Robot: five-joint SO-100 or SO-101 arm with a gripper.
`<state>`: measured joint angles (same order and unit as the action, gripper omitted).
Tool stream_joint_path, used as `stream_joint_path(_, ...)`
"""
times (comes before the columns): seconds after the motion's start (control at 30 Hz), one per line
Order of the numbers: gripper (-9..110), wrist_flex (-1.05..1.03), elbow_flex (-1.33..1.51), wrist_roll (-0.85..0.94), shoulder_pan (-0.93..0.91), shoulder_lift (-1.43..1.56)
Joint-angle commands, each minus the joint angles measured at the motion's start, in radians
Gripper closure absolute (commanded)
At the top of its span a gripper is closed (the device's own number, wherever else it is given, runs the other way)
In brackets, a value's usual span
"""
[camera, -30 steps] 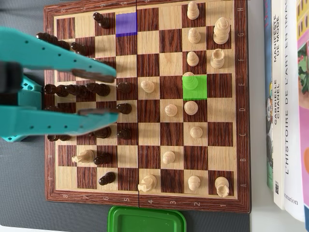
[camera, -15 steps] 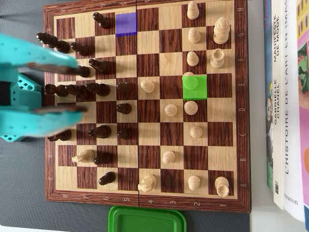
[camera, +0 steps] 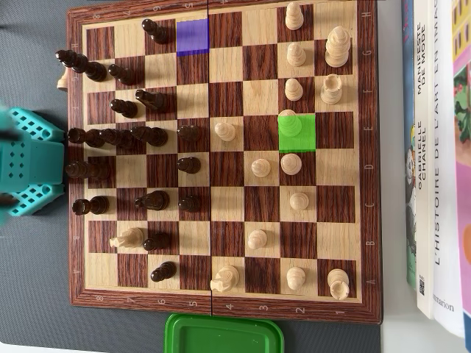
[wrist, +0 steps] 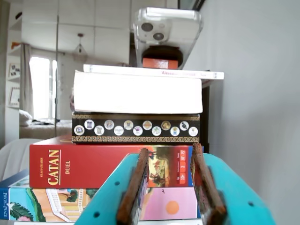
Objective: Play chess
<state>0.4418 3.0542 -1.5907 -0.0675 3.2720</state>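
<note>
Your arm (camera: 29, 162) was mostly cut off at the left edge of the overhead view; only a blurred teal block showed beside the chessboard (camera: 224, 158), clear of the squares. Your gripper (wrist: 171, 187) could be seen only in part from above. In the wrist view its two teal fingers (wrist: 136, 187) with rusty-brown pads rose from the bottom edge, spread apart with nothing between them, and their lower parts were cropped out of the picture.

That wrist view showed none of the board. It faced a stack of boxes and books: a red Catan box (wrist: 89, 166), a black box with round emblems (wrist: 136, 127), a thick white book (wrist: 136, 92), and a phone (wrist: 167, 27) perched on top. The room behind, at the left, was washed out by window light.

From above, the board lay with its fold line running top to bottom in the picture. The dark pieces (camera: 121, 136) crowded the left half and most stood upright, only looking tilted toward the left rim; several overlapped, so you could not count them surely. The light pieces (camera: 294, 162) stood over the right half. One light pawn (camera: 291, 121) sat on a square tinted green (camera: 297, 132), partly masked by that tint. A violet square (camera: 193, 37) near the top was bare. A light knight (camera: 129, 237) sat among the dark pieces at lower left. A green lid (camera: 224, 333) was cropped by the bottom edge, and books (camera: 438, 154) ran off the right side.
</note>
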Motion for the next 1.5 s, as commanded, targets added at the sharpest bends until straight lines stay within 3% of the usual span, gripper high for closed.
stream_joint_path(0.0,88,0.078,0.012,0.008,-0.011,0.041)
stream_joint_path(1.0,88,0.704,0.104,0.064,0.057,0.074)
stream_joint_path(1.47,88,1.100,0.104,0.066,0.064,0.074)
